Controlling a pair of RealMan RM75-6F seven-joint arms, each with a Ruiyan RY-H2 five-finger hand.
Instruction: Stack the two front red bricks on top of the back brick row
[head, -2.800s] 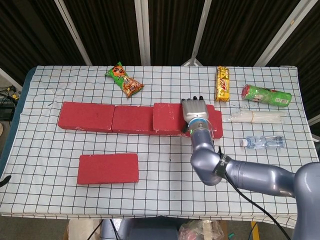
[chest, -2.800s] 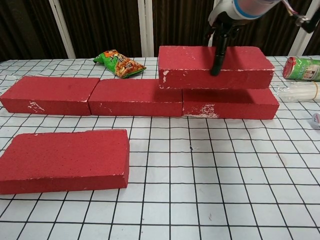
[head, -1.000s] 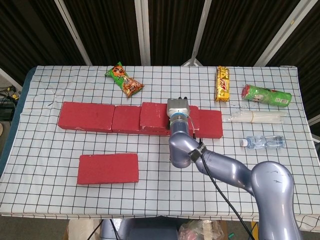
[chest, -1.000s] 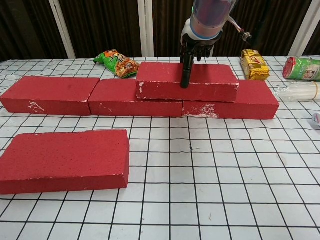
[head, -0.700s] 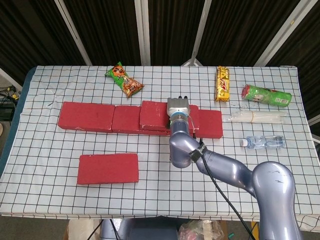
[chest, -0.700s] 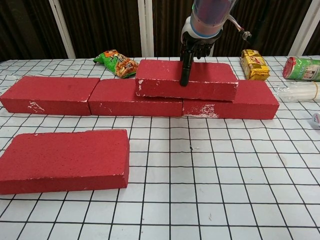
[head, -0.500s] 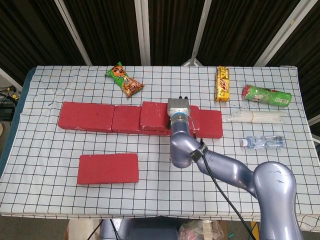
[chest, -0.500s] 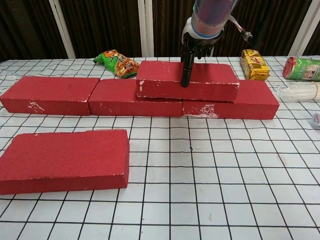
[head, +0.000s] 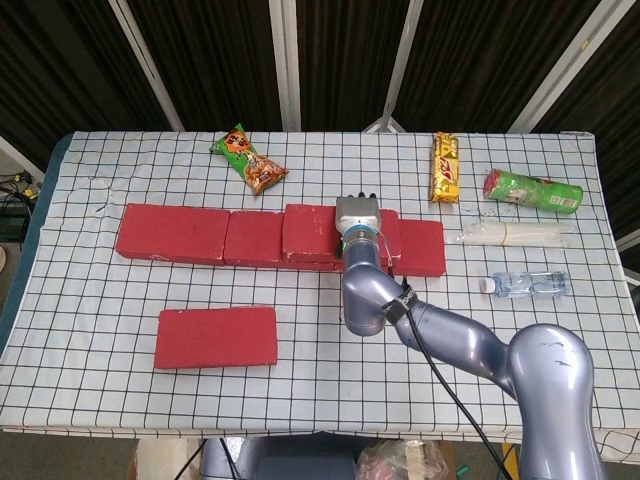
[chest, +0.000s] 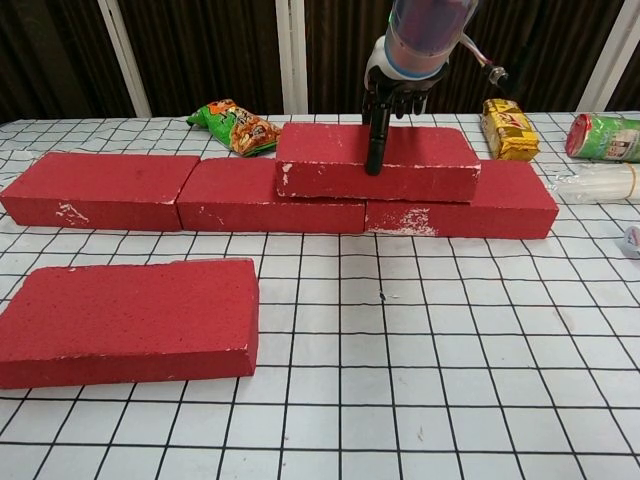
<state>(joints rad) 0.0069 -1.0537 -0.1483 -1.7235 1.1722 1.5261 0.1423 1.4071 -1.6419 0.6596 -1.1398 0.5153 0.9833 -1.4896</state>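
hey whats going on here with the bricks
The robot's right hand grips a red brick that sits on top of the back brick row, spanning the joint between the row's middle and right bricks. The hand has not let go yet. A second front brick lies flat on the checked table near the front left, untouched and not yet stacked. The left hand is not in view.

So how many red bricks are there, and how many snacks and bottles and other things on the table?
Red bricks: 5, namely the back row left, middle and right, the stacked brick held by the right robot hand, and the front brick.
Snack packets: 2, green and yellow.
Green can: 1
Water bottle: 1
Clear tube: 1
Total: 10
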